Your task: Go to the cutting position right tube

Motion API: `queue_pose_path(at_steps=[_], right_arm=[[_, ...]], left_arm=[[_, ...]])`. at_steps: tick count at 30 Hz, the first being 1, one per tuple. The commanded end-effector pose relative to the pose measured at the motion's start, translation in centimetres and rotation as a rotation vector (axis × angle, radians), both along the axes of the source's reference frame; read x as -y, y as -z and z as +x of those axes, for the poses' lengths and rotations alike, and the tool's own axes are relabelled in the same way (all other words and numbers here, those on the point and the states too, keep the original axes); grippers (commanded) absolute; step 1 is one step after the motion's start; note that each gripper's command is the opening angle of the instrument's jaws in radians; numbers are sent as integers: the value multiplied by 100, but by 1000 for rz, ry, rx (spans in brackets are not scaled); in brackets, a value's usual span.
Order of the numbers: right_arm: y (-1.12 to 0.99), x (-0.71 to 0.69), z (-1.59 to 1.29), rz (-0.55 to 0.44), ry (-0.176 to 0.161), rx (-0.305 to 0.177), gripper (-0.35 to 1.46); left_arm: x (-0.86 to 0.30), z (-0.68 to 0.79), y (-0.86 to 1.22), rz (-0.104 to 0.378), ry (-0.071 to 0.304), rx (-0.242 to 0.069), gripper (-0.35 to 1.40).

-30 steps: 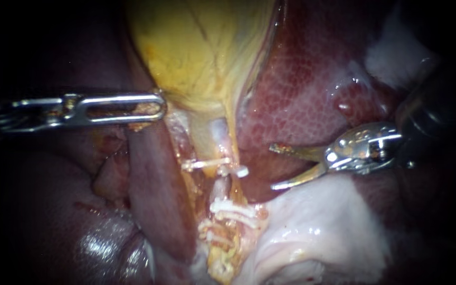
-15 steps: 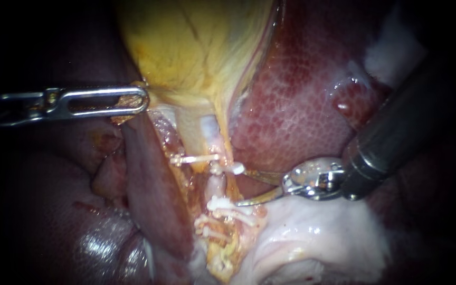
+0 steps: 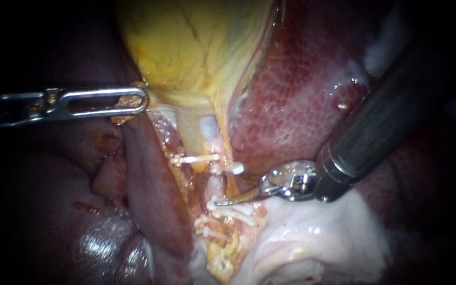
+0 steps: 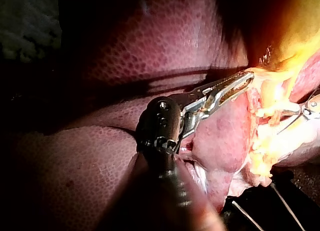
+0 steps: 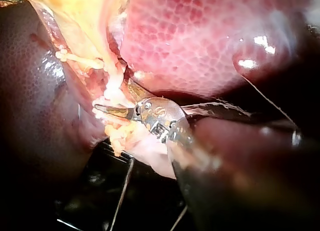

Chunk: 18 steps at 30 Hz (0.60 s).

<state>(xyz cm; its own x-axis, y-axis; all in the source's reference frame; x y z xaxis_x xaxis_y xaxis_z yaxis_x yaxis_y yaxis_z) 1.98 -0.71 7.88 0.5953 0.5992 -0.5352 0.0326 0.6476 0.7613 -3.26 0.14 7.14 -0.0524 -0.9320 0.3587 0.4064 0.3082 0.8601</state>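
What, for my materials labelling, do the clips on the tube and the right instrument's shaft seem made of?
Clips: white, matte, no metallic glint, so probably plastic. Right instrument's shaft: dark, smooth, soft sheen along it; coated metal or composite, the look leaves that open.

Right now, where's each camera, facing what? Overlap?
Endoscope: close over the tissue, facing gallbladder and clipped tube; left instrument enters from left, right instrument from upper right.
Left wrist: on the left arm, looking along its shaft at jaws shut on the gallbladder.
Right wrist: on the right arm, looking along its shaft at open jaws by the tube.
Shared: all show the right instrument.
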Motion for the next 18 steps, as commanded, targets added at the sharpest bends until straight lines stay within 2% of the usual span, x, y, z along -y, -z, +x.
queue_pose_path(at_steps=[1, 10, 18], right_arm=[[2, 0, 1, 8, 0, -10, 131], [0, -3, 30, 43, -24, -47, 131], [-3, -5, 46, 44, -32, -52, 131]], left_arm=[[-1, 0, 0, 0, -1, 1, -35], [-3, 1, -3, 0, -1, 1, -35], [-3, 1, -3, 0, -1, 1, -35]])
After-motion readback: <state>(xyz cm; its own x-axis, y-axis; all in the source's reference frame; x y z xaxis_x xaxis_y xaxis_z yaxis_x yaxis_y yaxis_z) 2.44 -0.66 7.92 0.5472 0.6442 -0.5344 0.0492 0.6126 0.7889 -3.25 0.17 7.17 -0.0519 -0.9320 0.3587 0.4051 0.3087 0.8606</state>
